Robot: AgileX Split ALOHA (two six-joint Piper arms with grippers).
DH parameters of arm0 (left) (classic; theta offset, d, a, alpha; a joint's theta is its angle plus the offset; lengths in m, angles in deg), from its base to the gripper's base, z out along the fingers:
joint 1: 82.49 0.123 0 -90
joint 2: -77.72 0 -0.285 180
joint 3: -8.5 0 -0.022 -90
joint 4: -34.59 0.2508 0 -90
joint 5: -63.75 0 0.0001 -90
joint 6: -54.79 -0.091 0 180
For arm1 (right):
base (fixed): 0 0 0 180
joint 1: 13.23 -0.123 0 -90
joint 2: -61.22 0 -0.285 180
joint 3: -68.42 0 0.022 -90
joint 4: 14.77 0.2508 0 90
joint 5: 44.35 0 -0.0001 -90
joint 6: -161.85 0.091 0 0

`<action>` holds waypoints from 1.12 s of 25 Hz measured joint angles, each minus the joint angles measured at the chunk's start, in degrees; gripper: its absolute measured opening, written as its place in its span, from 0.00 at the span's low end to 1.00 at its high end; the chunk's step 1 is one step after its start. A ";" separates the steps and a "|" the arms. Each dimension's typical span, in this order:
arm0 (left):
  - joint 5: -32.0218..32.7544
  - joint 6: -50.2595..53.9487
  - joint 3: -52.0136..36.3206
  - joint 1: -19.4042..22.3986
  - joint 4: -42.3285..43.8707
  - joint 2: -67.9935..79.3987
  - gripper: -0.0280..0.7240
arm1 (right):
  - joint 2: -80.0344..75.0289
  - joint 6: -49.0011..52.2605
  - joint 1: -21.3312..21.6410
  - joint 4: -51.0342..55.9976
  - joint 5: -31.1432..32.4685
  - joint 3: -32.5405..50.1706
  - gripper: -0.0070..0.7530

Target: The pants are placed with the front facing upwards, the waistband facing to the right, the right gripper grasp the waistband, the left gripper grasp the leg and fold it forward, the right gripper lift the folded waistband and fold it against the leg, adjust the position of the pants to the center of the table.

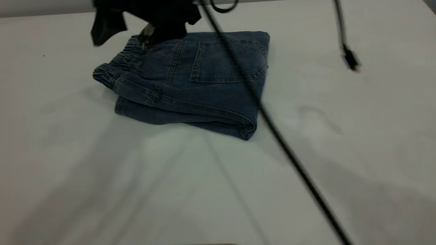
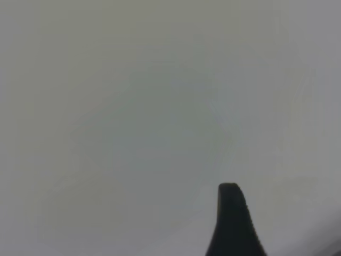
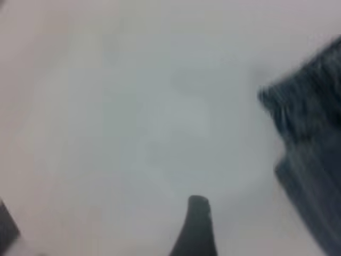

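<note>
Folds: I see the denim pants (image 1: 190,81) folded on the desk (image 1: 340,153); centring left.
Hands: right hand (image 1: 150,30) over waistband (image 1: 117,63), grip unclear.

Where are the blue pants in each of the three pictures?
Exterior view: the folded pants lie on the table, upper middle, with a black gripper over their waistband end.
Left wrist view: no pants, only bare table and one black finger.
Right wrist view: the pants show blurred at the right edge.
Shared landmark: the white table.
</note>
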 joint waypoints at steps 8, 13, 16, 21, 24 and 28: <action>0.66 0.00 0.00 0.00 0.00 -0.17 0.62 | -2.82 46.19 -0.40 -39.48 19.19 -14.48 0.68; 7.56 0.00 -0.42 0.00 -0.21 -0.48 0.62 | -2.86 46.22 0.82 -45.54 26.01 -17.62 0.68; 10.66 0.00 -2.47 0.06 -0.58 -1.23 0.61 | -2.86 46.41 3.69 -51.45 30.03 -17.62 0.68; 11.45 0.00 -11.04 0.06 -3.24 -1.10 0.58 | -2.06 46.46 9.70 -58.22 33.03 -17.74 0.68; 12.35 0.00 -16.37 0.06 -4.89 -0.78 0.56 | -1.07 46.52 12.54 -61.03 33.39 -18.38 0.68; 12.46 -0.07 -19.44 0.06 -7.32 1.96 0.56 | 0.37 46.52 15.68 -63.04 33.39 -18.47 0.68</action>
